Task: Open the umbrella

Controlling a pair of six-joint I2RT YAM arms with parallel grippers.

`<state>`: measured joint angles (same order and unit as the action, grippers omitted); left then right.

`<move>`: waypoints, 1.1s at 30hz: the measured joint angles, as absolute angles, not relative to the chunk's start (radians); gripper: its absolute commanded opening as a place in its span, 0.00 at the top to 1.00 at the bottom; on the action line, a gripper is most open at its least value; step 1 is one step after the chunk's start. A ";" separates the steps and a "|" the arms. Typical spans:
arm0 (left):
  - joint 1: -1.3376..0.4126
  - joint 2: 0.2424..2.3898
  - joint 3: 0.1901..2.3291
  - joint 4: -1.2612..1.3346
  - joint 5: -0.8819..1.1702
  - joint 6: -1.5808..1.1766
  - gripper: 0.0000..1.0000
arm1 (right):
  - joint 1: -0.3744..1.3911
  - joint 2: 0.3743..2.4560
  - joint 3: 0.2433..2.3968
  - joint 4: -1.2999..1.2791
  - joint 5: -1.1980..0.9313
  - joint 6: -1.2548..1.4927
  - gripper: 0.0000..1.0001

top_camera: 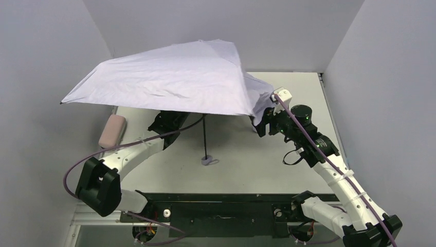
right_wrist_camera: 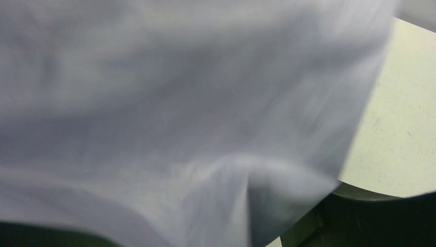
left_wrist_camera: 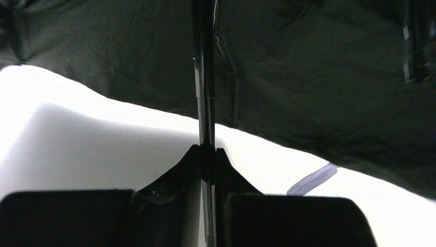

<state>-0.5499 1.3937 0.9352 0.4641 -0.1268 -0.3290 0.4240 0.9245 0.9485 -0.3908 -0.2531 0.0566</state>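
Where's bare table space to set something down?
Bare table lies between the umbrella handle and the right arm, and at the far right corner beyond the right hand. Crowded on the left: left hand, umbrella shaft, pink case.

The pale lilac-white folding umbrella [top_camera: 169, 77] is thin cloth, matt and softly creased on the outside. Its inner side is black cloth with a faint sheen. Its thin black shaft [left_wrist_camera: 204, 103] looks like smooth, slightly glossy metal. The left pincer [left_wrist_camera: 206, 152] is dull black plastic. The pale pink oblong case [top_camera: 112, 130] looks smooth and matt. The off-white table [right_wrist_camera: 406, 118] is matt and finely scuffed.
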 measured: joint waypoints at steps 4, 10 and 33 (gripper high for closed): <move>-0.581 1.348 0.969 0.410 -0.208 -0.240 1.00 | 0.424 0.929 0.948 -0.390 -0.256 0.058 0.32; -0.562 1.325 0.936 0.430 -0.264 -0.199 1.00 | 0.427 0.942 0.945 -0.379 -0.270 0.065 0.49; -0.535 1.363 0.953 0.310 -0.351 -0.351 1.00 | 0.878 0.950 0.514 0.108 0.127 -0.530 0.81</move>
